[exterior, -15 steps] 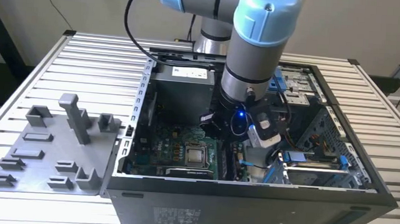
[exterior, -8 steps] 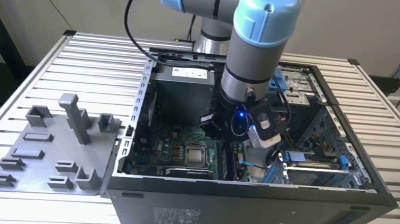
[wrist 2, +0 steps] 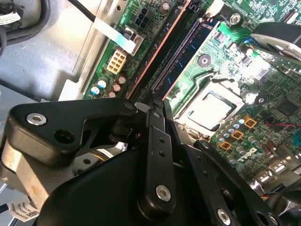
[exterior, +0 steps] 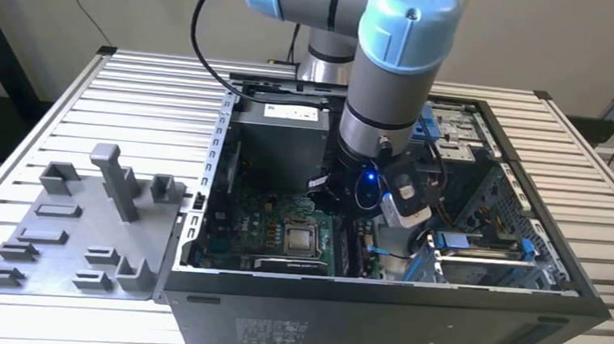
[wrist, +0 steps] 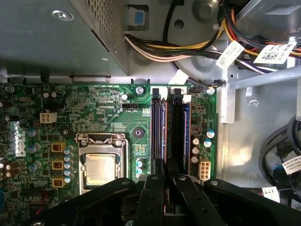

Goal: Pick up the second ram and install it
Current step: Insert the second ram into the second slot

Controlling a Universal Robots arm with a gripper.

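Now | claw [wrist: 168, 181] over slots | second ram [wrist: 177, 129] seated between fingertips

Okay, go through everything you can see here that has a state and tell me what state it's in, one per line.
Computer case: side open, motherboard exposed.
Gripper: inside the case, fingers close together over the memory slots.
Second ram: standing edge-up in a memory slot; whether fully seated, cannot tell.
Processor socket: retention frame shut, no cooler on it.
Grey holder tray: beside the case.
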